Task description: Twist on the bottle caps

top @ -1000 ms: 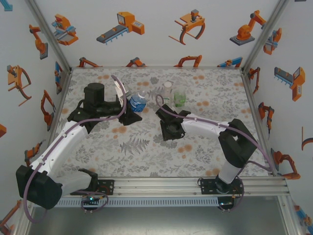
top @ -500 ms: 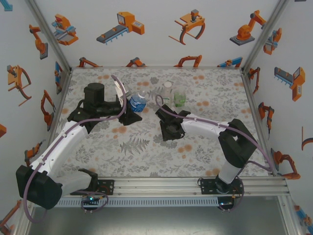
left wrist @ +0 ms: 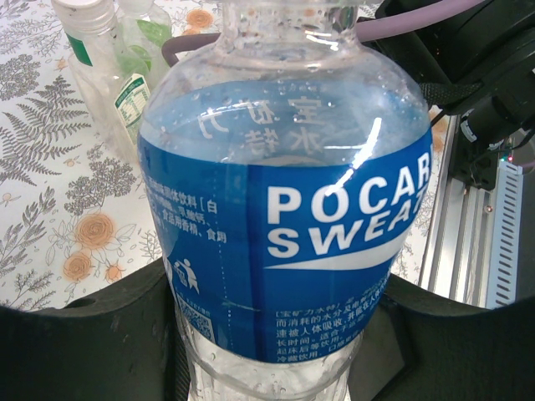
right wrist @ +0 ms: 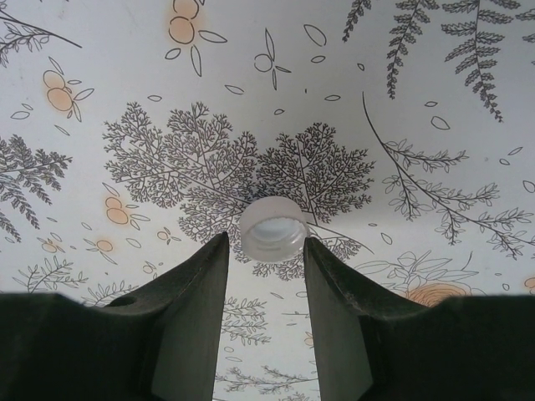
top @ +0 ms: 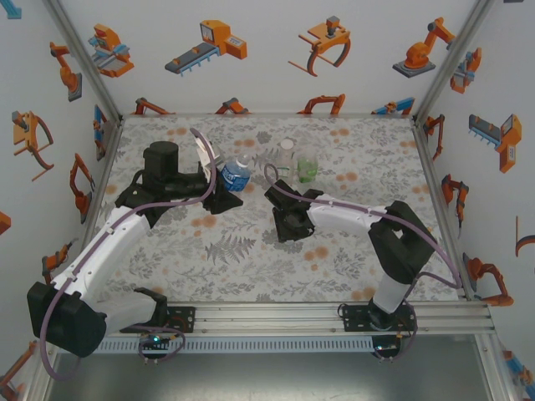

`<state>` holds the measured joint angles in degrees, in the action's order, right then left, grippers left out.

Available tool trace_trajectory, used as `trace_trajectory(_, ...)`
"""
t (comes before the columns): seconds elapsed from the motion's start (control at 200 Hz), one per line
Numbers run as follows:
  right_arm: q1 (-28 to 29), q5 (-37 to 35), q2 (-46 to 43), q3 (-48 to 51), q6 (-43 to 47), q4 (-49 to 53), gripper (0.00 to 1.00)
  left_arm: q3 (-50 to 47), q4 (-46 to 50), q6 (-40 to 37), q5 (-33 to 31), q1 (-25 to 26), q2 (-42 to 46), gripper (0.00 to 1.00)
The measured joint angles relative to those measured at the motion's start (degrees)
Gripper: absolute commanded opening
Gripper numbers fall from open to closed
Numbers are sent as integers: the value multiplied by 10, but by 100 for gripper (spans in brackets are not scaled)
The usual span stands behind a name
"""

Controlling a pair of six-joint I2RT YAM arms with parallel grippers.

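A loose cap (right wrist: 273, 227) lies open side up on the table (right wrist: 125, 67), centre of the right wrist view. The right gripper (right wrist: 265, 244) is down at it, fingers narrowly apart on either side of its near edge and, as far as I can see, not yet pinching. In the left wrist view the left gripper (left wrist: 267, 351) clamps the blue bottle (left wrist: 284, 209) upright; its neck runs off the top edge. At upper left, the white-and-green bottle (left wrist: 100, 75) seems capped, while the green bottle (left wrist: 150, 33) I cannot tell. I'd say the blue one's cap is yet to be lifted and screwed on.
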<state>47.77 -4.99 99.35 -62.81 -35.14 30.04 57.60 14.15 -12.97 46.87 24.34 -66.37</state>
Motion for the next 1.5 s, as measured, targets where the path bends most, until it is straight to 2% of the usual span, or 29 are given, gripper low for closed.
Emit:
trace_trajectory(0.396, 0, 7, 17, 0, 0, -17, 39, 0, 0, 0, 0, 0, 0, 0)
trace_trajectory(0.816, 0, 13, 17, 16, -8, -58, 24, 0, 0, 0, 0, 0, 0, 0)
trace_trajectory(1.056, -33, 83, -27, 94, -39, -157, 24, 0, 0, 0, 0, 0, -2, 0)
trace_trajectory(1.277, -93, 167, -70, 182, -84, -260, 31, 0, 0, 0, 0, 0, -5, 0)
trace_trajectory(1.502, -123, 179, -95, 207, -94, -269, 42, 0, 0, 0, 0, 0, -7, 0)
